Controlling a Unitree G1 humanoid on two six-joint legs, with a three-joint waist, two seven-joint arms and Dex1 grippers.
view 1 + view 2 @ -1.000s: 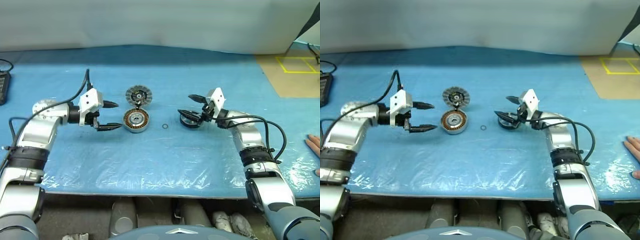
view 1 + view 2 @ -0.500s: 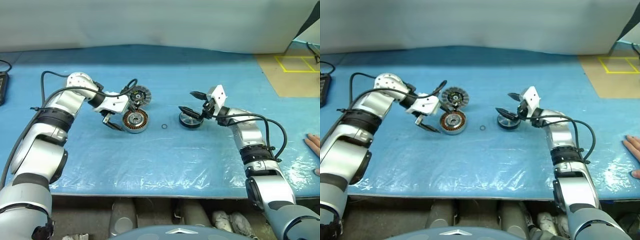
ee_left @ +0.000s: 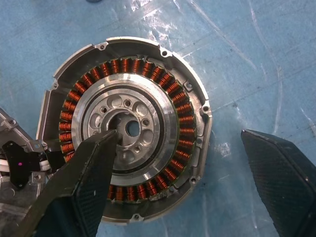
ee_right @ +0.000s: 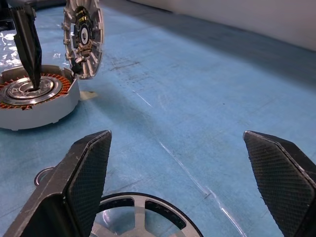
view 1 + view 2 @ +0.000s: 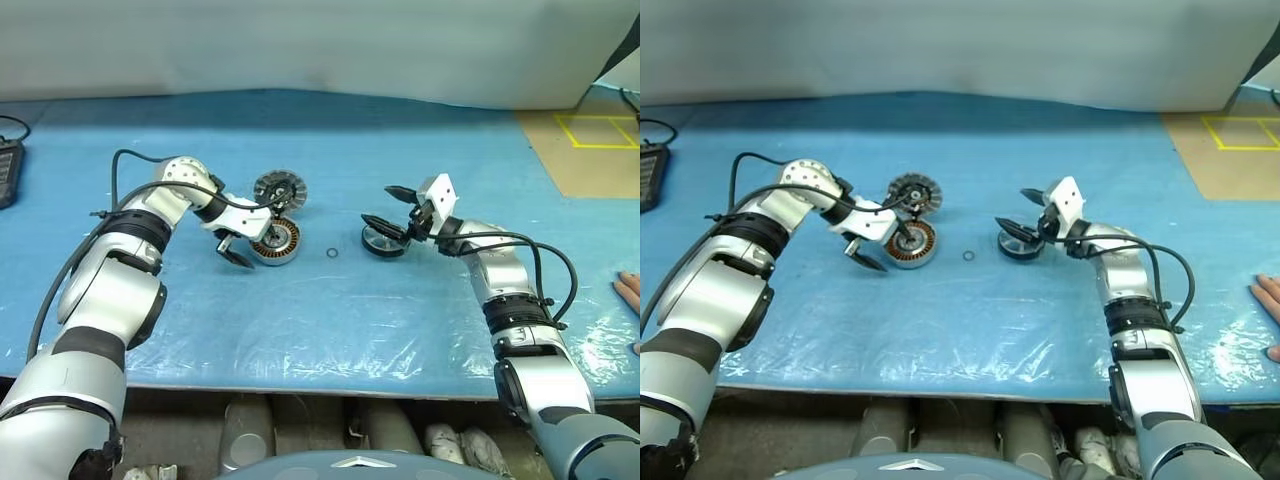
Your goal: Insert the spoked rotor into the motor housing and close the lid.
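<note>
The motor housing [image 5: 276, 242], a silver cup with copper windings, lies on the blue mat left of centre. The lid [image 5: 278, 187] stands tilted on edge just behind it, segmented face showing. My left gripper [image 5: 255, 243] points down over the housing and is open; one finger [image 3: 84, 182] hangs over the pale centre and the other [image 3: 281, 177] over the mat beside the rim. The spoked rotor [image 5: 383, 240] lies flat to the right. My right gripper [image 5: 385, 208] is level just above it, open, with the rotor [image 4: 143, 217] low between its fingers, not gripped.
A tiny loose ring [image 5: 330, 253] lies between housing and rotor. A black device [image 5: 8, 165] sits at the far left edge. A person's hand [image 5: 628, 292] rests at the right edge. Tan floor with yellow tape [image 5: 590, 135] lies back right.
My left arm has swung in to the right and its gripper has turned downward, from beside the housing to over it. The right gripper and the parts have stayed put.
</note>
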